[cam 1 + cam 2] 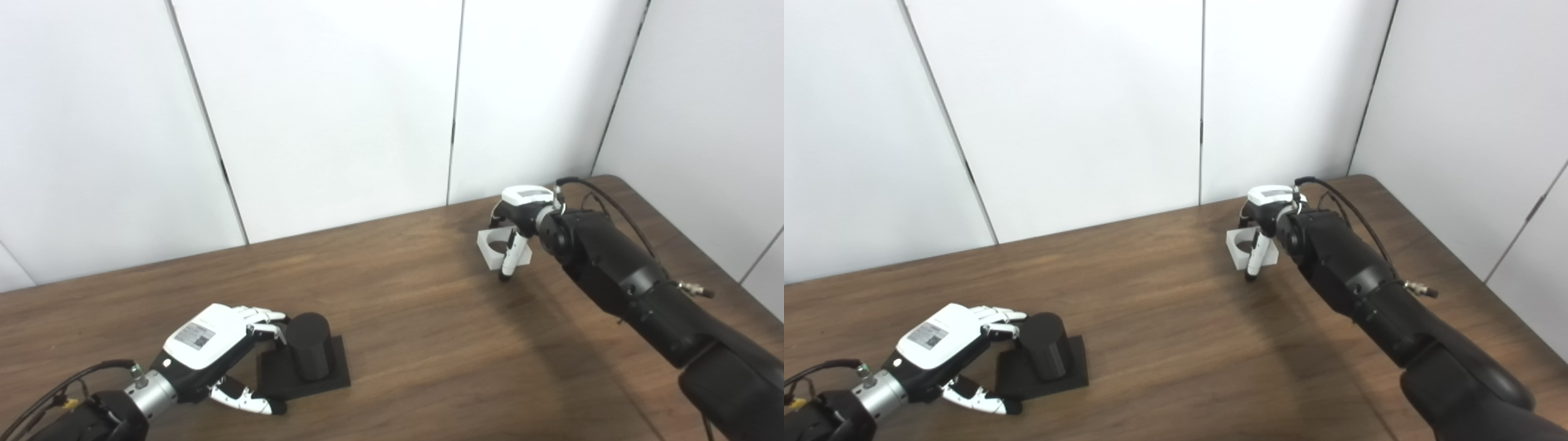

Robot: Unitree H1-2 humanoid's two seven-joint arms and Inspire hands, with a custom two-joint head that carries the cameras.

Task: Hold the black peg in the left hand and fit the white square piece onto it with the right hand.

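- Left eye view: the left hand [205, 343] is reaching in at the near-left part of the table [429, 343], its fingers [263, 316] spread apart around the black peg [308, 347], fingertips touching or just short of it and the thumb lying low beside the peg's flat square base; the peg is standing upright on the wood, not yet lifted.
- Toward the far-right corner, the right hand [517, 223] is closing on the white square piece [502, 248], one finger crossing its front face; whether the piece is resting on the wood or hanging just above it cannot be told.
- By this reckoning the task is sitting at its opening stage: the pickup is under way, while the carry across and the fitting are waiting.
- Right eye view: the white square piece [1251, 247] and black peg [1046, 353] are lying well apart, with bare wood between them.
- The dark brown wood-grain table [1182, 343] is standing against plain white wall panels [1072, 110], divided by dark seams and closing in at the far-right corner.
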